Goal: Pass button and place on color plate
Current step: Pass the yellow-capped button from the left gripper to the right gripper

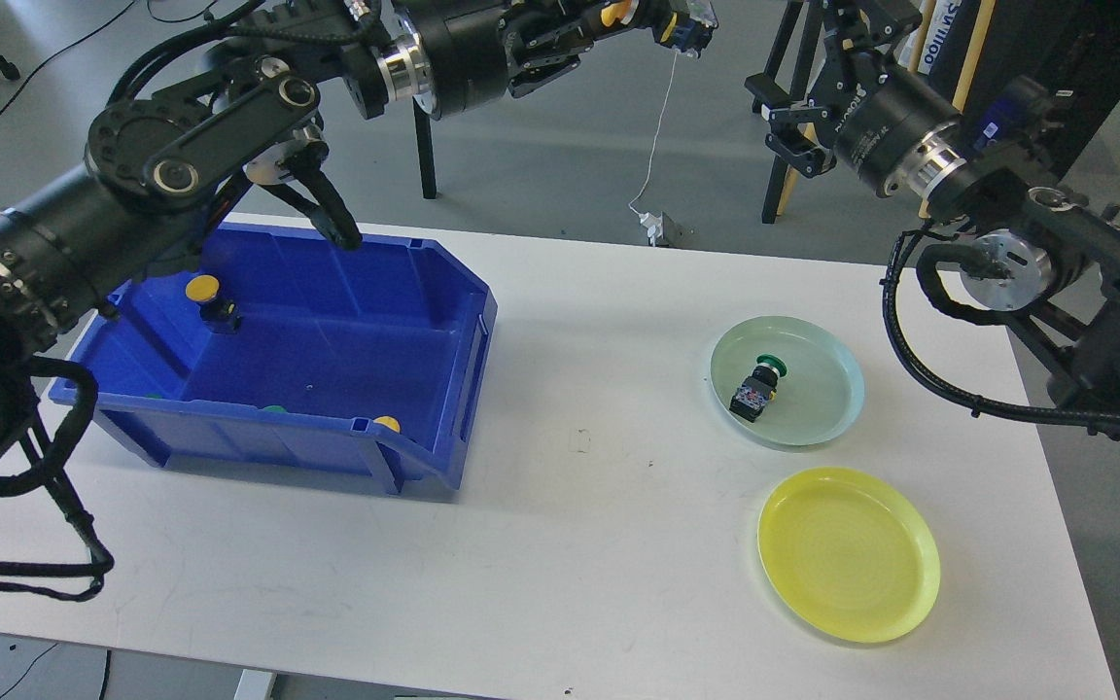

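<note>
My left gripper (643, 17) is high at the top edge, above the floor behind the table, shut on a yellow-capped button (688, 21) whose grey-blue body sticks out to the right. My right gripper (808, 68) is raised at the top right with its jaws apart, empty, a short way right of the held button. A pale green plate (818, 403) holds a green-capped button (756, 385). The yellow plate (849, 554) in front of it is bare.
A blue bin (356, 282) at the table's left holds a yellow button (206, 295) at the back and more buttons, partly hidden, by its front wall (386, 424). Tripod legs and wooden poles stand on the floor behind the table.
</note>
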